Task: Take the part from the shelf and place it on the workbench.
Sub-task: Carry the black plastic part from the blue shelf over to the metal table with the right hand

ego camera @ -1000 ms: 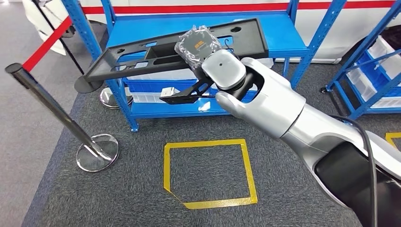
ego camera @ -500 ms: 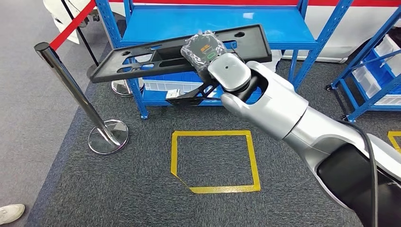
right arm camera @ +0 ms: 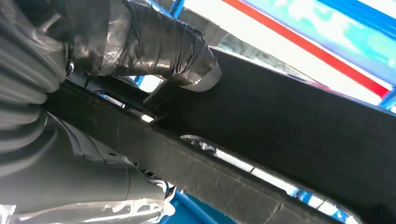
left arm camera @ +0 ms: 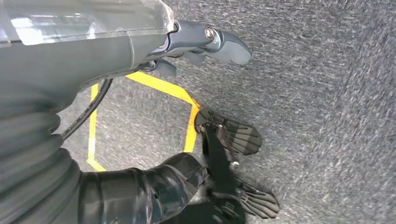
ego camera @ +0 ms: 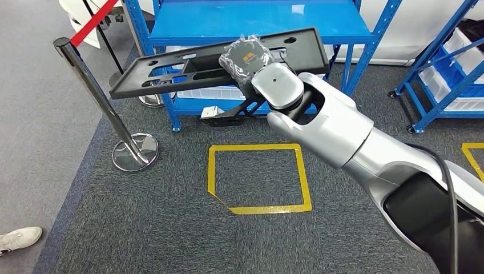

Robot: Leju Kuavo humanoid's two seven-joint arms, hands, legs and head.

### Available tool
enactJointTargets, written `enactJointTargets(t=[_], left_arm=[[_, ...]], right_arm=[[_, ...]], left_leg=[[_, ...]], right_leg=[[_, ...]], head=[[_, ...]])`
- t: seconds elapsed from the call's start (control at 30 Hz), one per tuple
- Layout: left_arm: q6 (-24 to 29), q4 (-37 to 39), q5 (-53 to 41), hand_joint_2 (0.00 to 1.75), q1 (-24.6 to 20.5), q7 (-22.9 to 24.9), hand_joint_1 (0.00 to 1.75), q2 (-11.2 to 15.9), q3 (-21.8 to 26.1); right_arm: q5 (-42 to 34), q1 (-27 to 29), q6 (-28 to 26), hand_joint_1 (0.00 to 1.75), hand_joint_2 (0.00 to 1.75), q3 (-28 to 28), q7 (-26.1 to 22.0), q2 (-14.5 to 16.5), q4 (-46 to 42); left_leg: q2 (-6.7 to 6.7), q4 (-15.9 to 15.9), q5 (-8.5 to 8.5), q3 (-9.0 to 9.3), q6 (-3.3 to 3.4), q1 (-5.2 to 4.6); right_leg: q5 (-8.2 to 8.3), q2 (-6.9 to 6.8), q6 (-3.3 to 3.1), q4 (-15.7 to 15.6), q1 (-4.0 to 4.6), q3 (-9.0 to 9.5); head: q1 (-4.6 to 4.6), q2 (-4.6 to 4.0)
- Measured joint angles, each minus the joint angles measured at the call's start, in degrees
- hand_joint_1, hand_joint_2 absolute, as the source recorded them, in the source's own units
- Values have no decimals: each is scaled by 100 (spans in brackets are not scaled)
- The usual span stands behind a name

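Observation:
The part [ego camera: 171, 68] is a long, flat black plastic panel with cut-outs, held up in the air in front of the blue shelf [ego camera: 251, 23]. My right hand [ego camera: 246, 57], wrapped in clear film, grips it near its middle, and the silver right arm reaches in from the lower right. In the right wrist view a taped finger [right arm camera: 154, 42] presses on the black part [right arm camera: 289, 126]. My left hand [left arm camera: 205, 42] hangs over the grey carpet with nothing in it, fingers loosely apart.
A yellow taped square [ego camera: 259, 148] marks the carpet below the part. A chrome stanchion [ego camera: 97, 97] with a red belt stands at the left. Another blue shelf [ego camera: 445, 74] with white bins stands at the right. A person's shoe [ego camera: 17, 238] shows at the lower left.
The whole picture has shifted: the camera moved, so the shelf, stanchion and yellow square sit differently. My right hand keeps its grip on the part. A shoe has come into view.

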Motion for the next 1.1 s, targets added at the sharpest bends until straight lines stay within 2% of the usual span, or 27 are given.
enactJointTargets(t=[0.03, 0.07, 0.1, 0.13, 0.17, 0.2, 0.23, 0.27, 0.3, 0.33, 0.37, 0.4, 0.47, 0.5, 0.53, 0.6, 0.63, 0.67, 0.77, 0.8, 0.83, 0.87, 0.9, 0.93, 0.97, 1.03, 1.1], left_arm=[[-5, 0, -1, 175, 5, -1, 0, 10, 5], [-10, 0, -4, 175, 15, -1, 0, 20, 15], [-15, 0, -9, 175, 22, 1, 0, 24, 26], [-17, 1, -17, 175, 23, 3, 0, 27, 37], [-19, 1, -30, 175, 25, 4, 0, 28, 46], [-19, 1, -44, 175, 23, 6, 0, 30, 55], [-21, 1, -56, 175, 23, 7, 0, 33, 65], [-25, 1, -67, 175, 25, 7, 0, 36, 75], [-29, 1, -75, 175, 26, 7, 0, 38, 86], [-37, 1, -82, 175, 26, 7, 0, 39, 94], [-44, 1, -89, 175, 26, 7, 0, 40, 99], [-52, 1, -97, 175, 26, 5, 0, 41, 103], [-71, 1, -115, 175, 23, 1, 0, 31, 114], [-79, 1, -124, 175, 22, -3, 0, 26, 124], [-85, 1, -132, 175, 23, -5, 0, 21, 133], [-89, 1, -149, 175, 27, -4, 0, 24, 151], [-89, 1, -159, 175, 27, -3, 0, 28, 161], [-90, 1, -168, 175, 27, 1, 0, 32, 170], [-89, 1, -181, 175, 33, 9, 0, 38, 187], [-83, 1, -181, 175, 32, 14, 0, 43, 191], [-72, 1, -182, 175, 30, 25, 0, 49, 199], [-58, 1, -183, 175, 25, 39, 0, 52, 209], [-44, 1, -185, 175, 21, 56, 0, 56, 220], [-34, 1, -187, 175, 15, 73, 0, 56, 228], [-29, 0, -190, 175, 11, 83, 0, 56, 234], [-22, 0, -194, 175, 13, 95, 0, 56, 238], [-17, 1, -195, 175, 24, 97, 0, 55, 242]], right_arm=[[3, 2, 3, 175, 175, -1, 13, 0, -2], [5, 11, 8, 175, 175, -1, 26, -5, 2], [8, 21, 14, 175, 175, -1, 33, -20, 9], [11, 31, 19, 175, 175, 0, 38, -35, 17], [13, 38, 23, 175, 175, 0, 40, -51, 25], [14, 40, 26, 175, 175, 0, 40, -67, 31], [14, 40, 27, 175, 175, 0, 42, -75, 35], [16, 40, 31, 175, 175, 0, 46, -86, 41], [23, 41, 36, 175, 175, 1, 51, -99, 49], [33, 42, 42, 175, 175, 1, 59, -109, 58], [48, 40, 47, 175, 175, 1, 68, -116, 68], [62, 32, 49, 175, 175, 0, 77, -120, 75], [82, -18, 49, 175, 175, 0, 88, -121, 84], [87, -49, 50, 175, 175, -1, 90, -123, 88], [91, -83, 52, 175, 175, -1, 91, -129, 93], [95, -114, 66, 175, 175, -1, 91, -142, 106], [95, -122, 76, 175, 175, -1, 90, -145, 114], [95, -125, 85, 175, 175, 0, 88, -144, 120], [95, -133, 95, 175, 175, 0, 87, -141, 139], [95, -131, 95, 175, 175, 0, 86, -143, 147], [95, -130, 95, 175, 175, 0, 85, -146, 157], [95, -129, 93, 175, 175, 1, 81, -153, 168], [95, -129, 92, 175, 175, 0, 77, -161, 178], [95, -132, 90, 175, 175, 0, 73, -169, 188], [95, -138, 88, 175, 175, -1, 72, -187, 197], [95, -144, 83, 175, 175, -1, 68, -219, 215], [95, -133, 83, 175, 175, -1, 64, -254, 244]], left_leg=[[-13, -166, -64, 54, 50, -31], [-21, -204, -24, 8, 116, -39], [-9, -221, 51, -38, 165, -39], [5, -229, 134, -93, 222, -36], [22, -241, 225, -166, 272, -24], [38, -240, 309, -253, 307, -25], [43, -236, 392, -359, 332, -29], [45, -230, 476, -469, 338, -35], [46, -223, 555, -578, 337, -41], [45, -213, 633, -686, 333, -47], [43, -204, 707, -789, 326, -51], [42, -197, 778, -878, 316, -55], [41, -186, 911, -1009, 277, -64], [46, -200, 979, -1039, 247, -61], [53, -224, 1048, -1052, 210, -53], [59, -298, 1159, -1059, 132, -43], [51, -272, 1089, -1091, 103, -41], [40, -150, 902, -1154, 80, -43], [25, 793, 19, -1389, 21, -31], [25, 1116, -87, -1409, -2, -27], [25, 1318, -48, -1369, -23, -21], [25, 1351, 89, -1248, -39, -14], [25, 1204, 234, -1035, -50, -4], [23, 896, 264, -737, -57, 6], [8, 501, 194, -431, -39, 0], [-27, -28, 11, -92, 45, -29], [-37, -123, 68, -127, 167, -52]], right_leg=[[73, -6, 40, -17, -1, -31], [155, -12, 78, -52, -6, -45], [168, -3, 112, -70, -21, -70], [61, 11, 141, -24, -32, -114], [-183, 28, 165, 147, -42, -183], [-523, 42, 185, 437, -52, -265], [-860, 47, 202, 819, -53, -345], [-1094, 50, 217, 1215, -53, -396], [-1175, 52, 222, 1517, -52, -391], [-1127, 53, 218, 1671, -50, -312], [-995, 54, 200, 1626, -44, -128], [-876, 56, 166, 1395, -30, 152], [-966, 51, 74, 569, 18, 844], [-1064, 49, 35, 240, 47, 1067], [-1149, 46, 1, 19, 73, 1185], [-1036, 34, -63, -90, 77, 1142], [-955, 21, -110, -133, 63, 1104], [-858, 8, -156, -168, 43, 1045], [-605, -1, -221, -184, 32, 791], [-525, 1, -214, -174, 34, 685], [-446, 1, -202, -157, 32, 570], [-374, 1, -184, -131, 27, 453], [-309, 1, -160, -97, 18, 339], [-255, 0, -128, -50, 14, 235], [-207, -2, -93, 4, 13, 143], [-96, -11, -22, 54, 22, 37], [20, -15, 42, 19, 16, 7]], head=[[2, 0], [4, 0], [3, 0], [4, 0], [5, 0], [5, -1], [5, -1], [5, -2], [5, -2], [5, -1], [5, -1], [5, -1], [4, -1], [3, -1], [5, 0], [10, 0], [13, -1], [10, -1], [4, -1], [5, -1], [4, -1], [4, -1], [3, 0], [2, 0], [4, 0], [8, 0], [11, -1]])
